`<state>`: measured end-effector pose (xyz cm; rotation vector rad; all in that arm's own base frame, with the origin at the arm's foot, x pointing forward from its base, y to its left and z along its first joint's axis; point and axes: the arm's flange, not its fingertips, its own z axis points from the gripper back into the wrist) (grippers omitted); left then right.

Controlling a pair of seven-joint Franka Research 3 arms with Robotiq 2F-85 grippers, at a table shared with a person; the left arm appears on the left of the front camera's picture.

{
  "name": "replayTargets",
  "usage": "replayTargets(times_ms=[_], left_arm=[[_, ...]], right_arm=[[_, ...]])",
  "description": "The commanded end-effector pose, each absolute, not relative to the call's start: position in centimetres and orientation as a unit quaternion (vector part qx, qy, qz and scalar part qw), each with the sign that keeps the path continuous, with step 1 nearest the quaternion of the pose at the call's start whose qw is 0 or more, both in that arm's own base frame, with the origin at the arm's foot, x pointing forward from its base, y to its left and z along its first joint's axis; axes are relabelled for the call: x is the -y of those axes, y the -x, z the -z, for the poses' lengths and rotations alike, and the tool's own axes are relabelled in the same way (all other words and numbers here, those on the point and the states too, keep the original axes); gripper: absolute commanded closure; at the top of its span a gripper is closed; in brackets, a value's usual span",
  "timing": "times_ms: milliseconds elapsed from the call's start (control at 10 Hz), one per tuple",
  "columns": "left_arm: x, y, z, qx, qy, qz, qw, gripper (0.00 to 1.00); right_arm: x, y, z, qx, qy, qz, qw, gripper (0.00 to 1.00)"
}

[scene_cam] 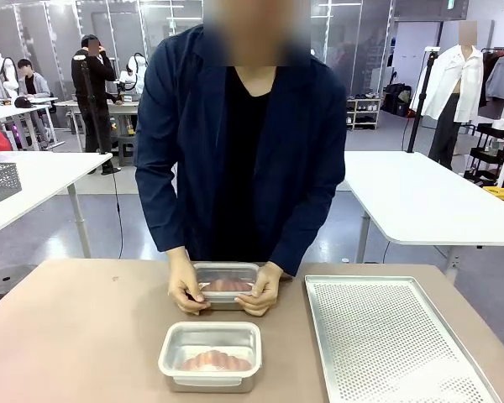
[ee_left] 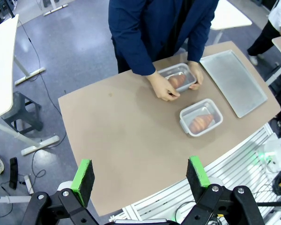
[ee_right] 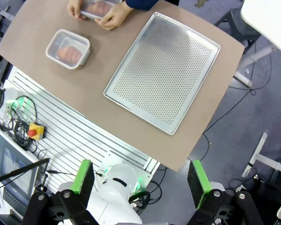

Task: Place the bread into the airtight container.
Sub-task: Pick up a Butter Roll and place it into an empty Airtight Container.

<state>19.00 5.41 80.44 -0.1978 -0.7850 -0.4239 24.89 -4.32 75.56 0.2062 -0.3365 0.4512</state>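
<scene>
A perforated rectangular metal tray [ee_right: 162,71] is seen on the brown tabletop [scene_cam: 76,336], well ahead of the right claw [ee_right: 141,183], whose green-padded fingers [ee_right: 85,175] are spread wide with nothing between them. To the left of the tray, a clear rectangular plastic container [ee_right: 68,48] holding a reddish-brown bread piece [ee_right: 68,53] is noted. A second clear container [scene_cam: 226,284] with bread inside is gripped at both ends by the person's hands [scene_cam: 186,289], further off. The left claw [ee_left: 141,174] is likewise released and raised high above the tabletop, both containers lying far ahead of it.
</scene>
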Motion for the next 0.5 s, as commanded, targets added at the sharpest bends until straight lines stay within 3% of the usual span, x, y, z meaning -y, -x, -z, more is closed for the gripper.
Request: replayTargets(times_ms=[0, 400], left_arm=[[-5.29, -18.98, -80.52, 0.38, 0.098, 0.209, 0.896, 0.0], [-5.29, -18.98, -80.52, 0.38, 0.098, 0.209, 0.896, 0.0]], right_arm=[[4.46, -24.83, -75.56, 0.166, -0.1, -0.227, 0.954, 0.0], [4.46, -24.83, -75.56, 0.166, -0.1, -0.227, 0.954, 0.0]])
